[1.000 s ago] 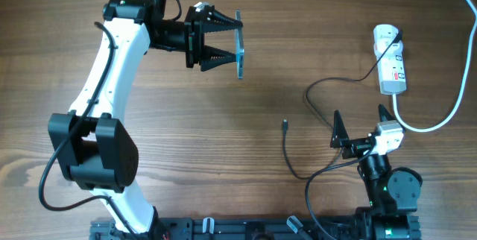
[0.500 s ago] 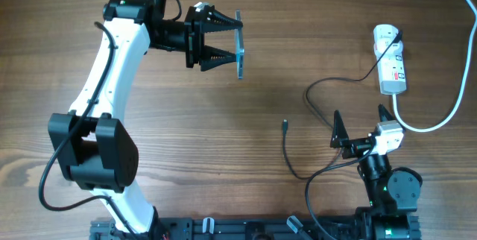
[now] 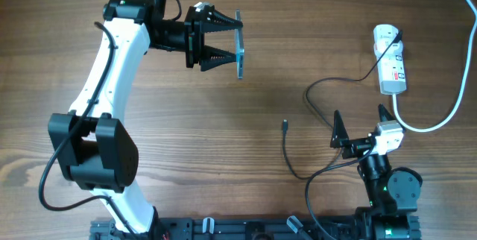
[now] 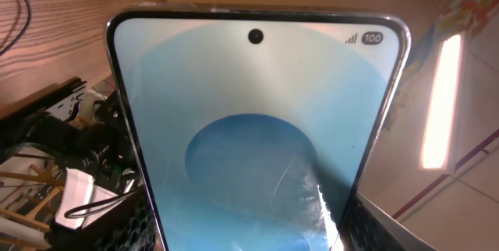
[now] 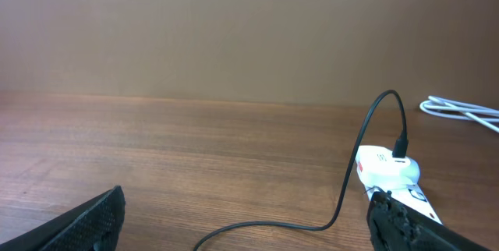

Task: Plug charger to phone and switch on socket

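Holding slick phone [image 3: 239, 46] edgewise in left gripper [image 3: 235, 45], right gripper [image 3: 361, 118] gaping empty.
Pinch limp charger [image 3: 285, 153] behind stiff plug tip [image 3: 285, 124].

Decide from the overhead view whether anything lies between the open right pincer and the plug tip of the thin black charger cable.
A stretch of thin black cable does. Brown wooden table with that cable curving across it separates the right pincer from the thin black charger's small dark plug tip, which lies free on the wood to the pincer's left.
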Tool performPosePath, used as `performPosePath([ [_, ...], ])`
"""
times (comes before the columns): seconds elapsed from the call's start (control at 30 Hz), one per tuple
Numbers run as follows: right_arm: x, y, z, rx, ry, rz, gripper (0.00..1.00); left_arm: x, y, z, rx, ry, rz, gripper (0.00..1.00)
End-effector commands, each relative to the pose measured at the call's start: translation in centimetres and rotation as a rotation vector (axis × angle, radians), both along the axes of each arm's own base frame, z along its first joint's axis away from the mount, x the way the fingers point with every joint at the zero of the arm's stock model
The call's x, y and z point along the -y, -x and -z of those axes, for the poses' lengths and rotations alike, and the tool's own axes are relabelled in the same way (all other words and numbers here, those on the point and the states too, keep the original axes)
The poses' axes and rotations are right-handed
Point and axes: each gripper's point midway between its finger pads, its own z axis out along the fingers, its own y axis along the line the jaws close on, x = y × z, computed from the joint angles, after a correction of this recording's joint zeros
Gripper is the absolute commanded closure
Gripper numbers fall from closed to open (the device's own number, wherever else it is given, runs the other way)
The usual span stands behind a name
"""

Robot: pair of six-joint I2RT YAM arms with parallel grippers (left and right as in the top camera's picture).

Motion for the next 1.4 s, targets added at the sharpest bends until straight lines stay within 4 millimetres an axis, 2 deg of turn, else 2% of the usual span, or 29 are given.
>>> performPosePath([
  [0.0, 0.17, 0.00, -0.13, 0.008, 0.009, 0.010, 0.00, -0.17, 0.70, -2.04, 0.017, 0.058, 0.006, 0.34],
  [1.13, 0.17, 0.00, -0.13, 0.008, 0.009, 0.009, 0.00, -0.18, 0.70, -2.04, 0.016, 0.058, 0.006, 0.34],
  [1.37, 0.17, 0.00, -0.13, 0.008, 0.009, 0.009, 0.00, -0.93, 0.24, -2.04, 0.017, 0.058, -0.016, 0.34],
])
